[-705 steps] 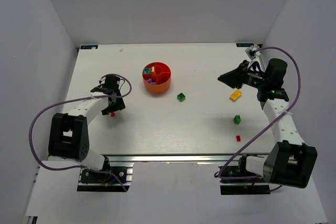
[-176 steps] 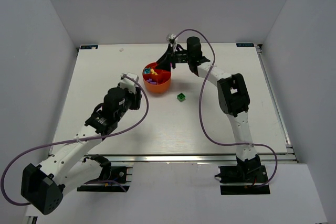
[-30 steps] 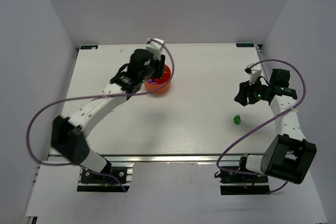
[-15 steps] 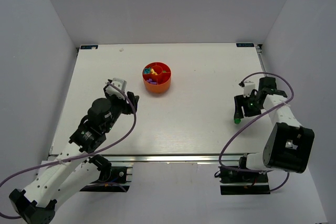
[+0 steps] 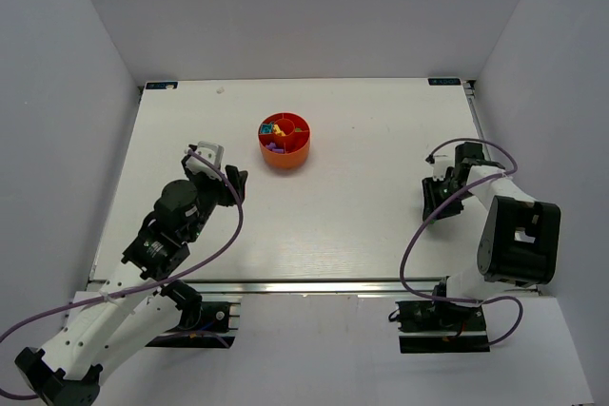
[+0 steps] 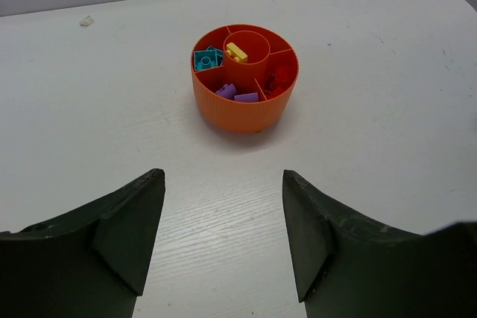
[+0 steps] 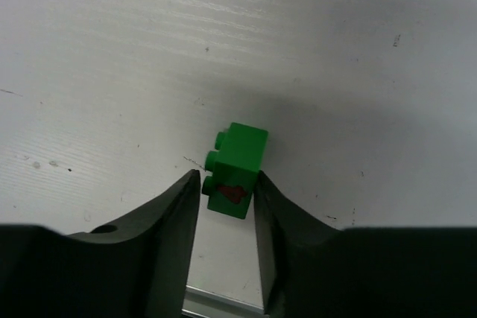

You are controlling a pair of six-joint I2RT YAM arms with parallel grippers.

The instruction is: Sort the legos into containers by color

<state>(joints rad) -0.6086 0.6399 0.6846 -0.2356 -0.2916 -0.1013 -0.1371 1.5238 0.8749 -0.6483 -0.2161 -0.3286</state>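
The red-orange bowl (image 5: 284,155) stands at the back middle of the table. In the left wrist view its wall (image 6: 242,114) is in full sight; its wedges hold cyan legos (image 6: 207,58), purple legos (image 6: 237,94) and red legos (image 6: 279,77), and a yellow lego (image 6: 237,52) lies in the central cup. My left gripper (image 5: 229,183) is open and empty (image 6: 222,176), well short of the bowl. My right gripper (image 5: 433,211) is at the right side, its fingers closed on a green lego (image 7: 237,169) at table level. That lego is hidden in the top view.
The table's near metal edge (image 7: 223,303) runs on the near side of the right gripper. The right table edge (image 5: 495,173) is close to the right arm. Purple cables loop from both arms.
The left arm has drawn back from the bowl to the near left. The right gripper has come down over the green lego and closed on it; it no longer shows from above.
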